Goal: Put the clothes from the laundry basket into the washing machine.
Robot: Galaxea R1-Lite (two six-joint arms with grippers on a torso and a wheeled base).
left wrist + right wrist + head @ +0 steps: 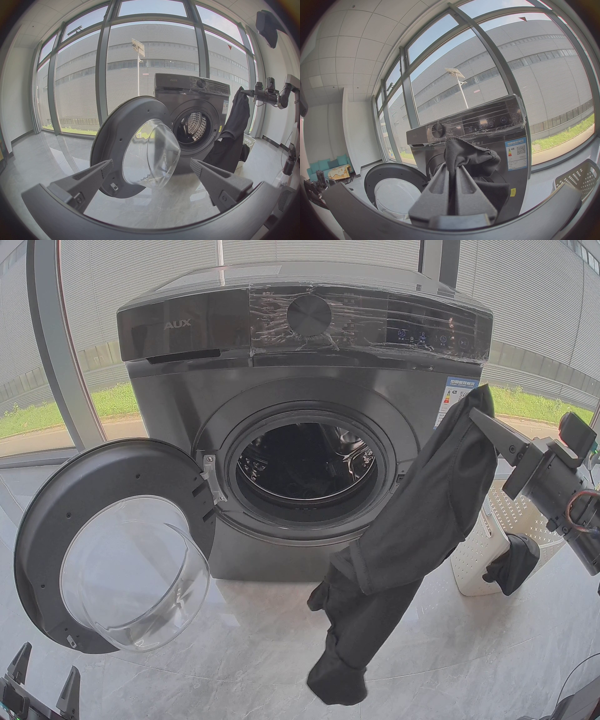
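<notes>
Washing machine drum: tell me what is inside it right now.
Inside the drum, only its perforated metal wall shows, and no clothes are visible. Its front floor is hidden behind the lower rim of the opening, so I cannot tell what lies there.

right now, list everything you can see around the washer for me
washing machine: 1, dark grey, straight ahead
door: 1, grey ring with clear bowl, swung open to the robot's left
black garment: 1, hanging in front of the machine, right of its opening
laundry basket: 1, white, on the floor right of the machine
second garment: 1, black, draped over the basket's rim
floor: pale, glossy
right end effector: shut on the black garment, raised at the right
left end effector: open, low at the left
</notes>
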